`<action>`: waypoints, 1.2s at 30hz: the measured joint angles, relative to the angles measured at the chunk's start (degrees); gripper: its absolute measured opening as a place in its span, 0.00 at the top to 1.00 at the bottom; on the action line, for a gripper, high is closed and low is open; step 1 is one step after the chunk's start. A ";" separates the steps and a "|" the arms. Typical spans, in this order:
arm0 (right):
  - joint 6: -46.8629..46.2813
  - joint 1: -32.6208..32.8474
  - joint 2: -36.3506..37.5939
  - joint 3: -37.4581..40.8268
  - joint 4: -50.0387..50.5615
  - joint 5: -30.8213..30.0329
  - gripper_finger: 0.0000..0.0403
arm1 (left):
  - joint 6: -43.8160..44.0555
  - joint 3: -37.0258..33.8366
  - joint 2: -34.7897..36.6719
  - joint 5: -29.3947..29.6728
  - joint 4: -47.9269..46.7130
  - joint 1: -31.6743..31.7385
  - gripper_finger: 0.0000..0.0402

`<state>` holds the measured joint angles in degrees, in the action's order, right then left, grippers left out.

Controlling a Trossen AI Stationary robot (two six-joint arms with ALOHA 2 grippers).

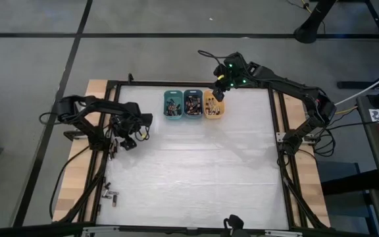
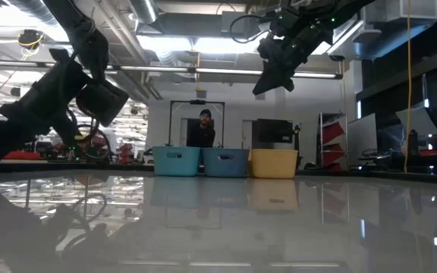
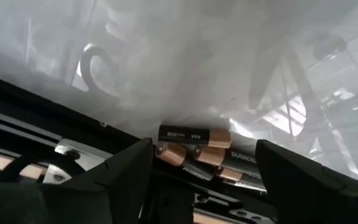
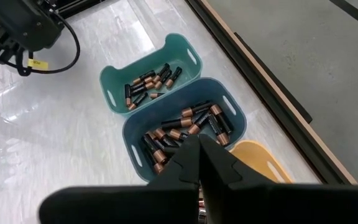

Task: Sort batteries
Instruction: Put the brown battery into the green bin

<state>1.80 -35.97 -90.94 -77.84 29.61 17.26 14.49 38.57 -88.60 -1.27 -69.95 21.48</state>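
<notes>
A small cluster of batteries (image 3: 194, 152), black with coppery ends, lies on the white table by its left edge rail. My left gripper (image 3: 204, 148) is open and slants down, one finger on each side of the cluster; I see no touch. In the high view my left gripper (image 1: 135, 137) is at the table's left edge. At the far edge stand a teal bin (image 4: 114, 78), a blue bin (image 4: 135, 134) and an orange bin (image 4: 263, 163); all three hold batteries. My right gripper (image 4: 199, 146) hangs shut and empty above the blue and orange bins.
A black frame rail (image 1: 104, 131) runs round the table, close beside my left gripper. A few loose batteries (image 1: 110, 195) lie on the white table top at the near left. A person (image 2: 205, 125) stands in the room behind the bins. The white table top (image 1: 202, 171) stretches between the arms.
</notes>
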 joint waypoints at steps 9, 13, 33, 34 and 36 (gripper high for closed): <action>0.02 0.00 0.00 0.00 0.00 0.02 1.00 | -0.21 -0.73 -6.18 -0.66 0.83 0.37 0.32; 0.06 0.00 0.00 0.00 0.00 0.01 1.00 | -0.40 -0.71 -8.41 -0.76 0.81 0.37 0.32; 1.55 0.00 -0.02 0.00 0.10 0.00 1.00 | -2.70 -0.71 -8.74 -5.01 3.41 1.83 0.32; 1.55 0.00 -0.02 0.00 0.22 0.00 1.00 | -2.70 -0.71 -8.74 -4.98 3.43 1.83 0.32; 1.55 0.00 -0.02 0.00 0.53 0.00 1.00 | -2.68 -0.71 -8.74 -4.92 3.49 1.83 0.32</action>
<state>3.36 -35.97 -90.96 -77.84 30.14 17.26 11.81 37.87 -97.34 -6.20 -66.46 23.31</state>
